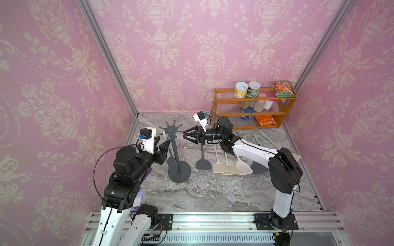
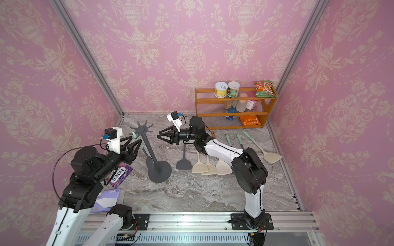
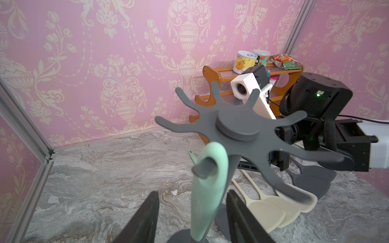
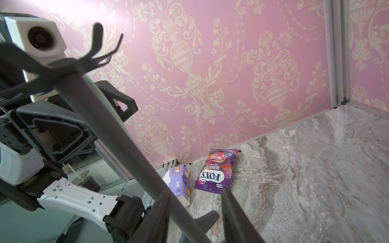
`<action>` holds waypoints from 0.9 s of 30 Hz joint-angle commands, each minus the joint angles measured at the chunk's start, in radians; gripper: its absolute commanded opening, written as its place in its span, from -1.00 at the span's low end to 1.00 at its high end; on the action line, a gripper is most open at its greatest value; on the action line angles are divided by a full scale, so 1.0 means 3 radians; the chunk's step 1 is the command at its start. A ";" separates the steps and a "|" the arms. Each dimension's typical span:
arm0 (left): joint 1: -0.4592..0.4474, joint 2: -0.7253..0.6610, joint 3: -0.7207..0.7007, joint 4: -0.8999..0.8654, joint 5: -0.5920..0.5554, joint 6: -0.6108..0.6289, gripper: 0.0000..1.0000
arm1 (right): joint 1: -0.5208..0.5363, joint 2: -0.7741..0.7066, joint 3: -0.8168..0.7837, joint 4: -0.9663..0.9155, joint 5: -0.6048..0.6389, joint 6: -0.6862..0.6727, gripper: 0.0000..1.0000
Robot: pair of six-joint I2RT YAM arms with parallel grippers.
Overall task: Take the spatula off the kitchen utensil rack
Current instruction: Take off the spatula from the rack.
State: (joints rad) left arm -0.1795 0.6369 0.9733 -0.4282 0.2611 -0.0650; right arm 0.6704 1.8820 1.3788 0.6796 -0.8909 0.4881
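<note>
At the far left of the marble desk (image 2: 213, 191), a purple candy bag (image 2: 119, 174) and a lilac pack (image 2: 108, 198) lie by the wall, partly under the left arm (image 2: 91, 161). That arm points toward the rack, and the left jaws stand released. In the left wrist view their two dark fingers (image 3: 147, 214) flank the mint-green handle of the spatula (image 3: 202, 199), with a gap showing on either side.

The spatula hangs on the kitchen utensil rack (image 1: 175, 153). A hook (image 3: 203, 169) pokes through the hole in its handle, and in both top views its dark head sits low, near the round base. The rack stands upright on the desk, star-shaped crown on top.

Just right of it, the right arm (image 1: 251, 149) is held level with the crown. The right jaws are parted. In the right wrist view the pole (image 4: 101, 105) shows through the gap between the fingers (image 4: 233, 216), while in both top views the tips sit just beside it. Whether they reach around it I cannot tell.

Further right, a dark grey turner (image 1: 203, 164) and three cream turners (image 1: 220, 168) lie side by side on the desk. More mint-handled utensils (image 1: 255, 136) lie partly behind the right arm. An orange wooden shelf (image 1: 251, 114) stands in the back right corner, with two cans (image 1: 241, 89) and a green snack bag (image 1: 283, 88) on top.
</note>
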 commanded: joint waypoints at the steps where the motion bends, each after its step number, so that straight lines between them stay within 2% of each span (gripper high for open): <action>1: 0.0013 0.0039 -0.0044 0.0112 0.0095 -0.0029 -0.05 | 0.0081 -0.0255 -0.0035 0.0217 -0.0099 -0.0036 -0.14; 4: 0.0012 0.0070 -0.0059 0.0128 0.0111 -0.0029 -0.12 | 0.0139 -0.0309 -0.0035 0.0070 -0.0081 -0.0185 -0.14; 8: 0.0010 0.0096 -0.0064 0.0149 0.0153 -0.0029 -0.34 | 0.0254 -0.0400 0.0004 -0.0377 0.0083 -0.0585 -0.13; 11: 0.0011 0.0092 -0.0060 0.0145 0.0169 -0.0024 -0.62 | 0.0356 -0.0434 0.0115 -0.0852 0.0240 -0.0964 -0.10; 12: 0.0012 0.0089 -0.0059 0.0146 0.0173 -0.0021 -0.66 | 0.0381 -0.0424 0.0154 -0.0956 0.0283 -0.1049 -0.10; 23: 0.0013 0.0060 -0.0058 0.0175 0.0190 -0.0003 -0.72 | 0.0562 -0.0158 0.0509 -0.1079 0.0505 -0.1213 -0.06; 27: 0.0013 0.0092 -0.0023 0.0150 0.0216 0.0012 -0.72 | 0.0612 -0.0050 0.0617 -0.1173 0.0709 -0.1299 -0.07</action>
State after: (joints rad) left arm -0.1795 0.6647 0.9607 -0.4042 0.2871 -0.0681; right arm 0.8398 1.8343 1.5227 0.3603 -0.7322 0.1398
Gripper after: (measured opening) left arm 0.186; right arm 0.468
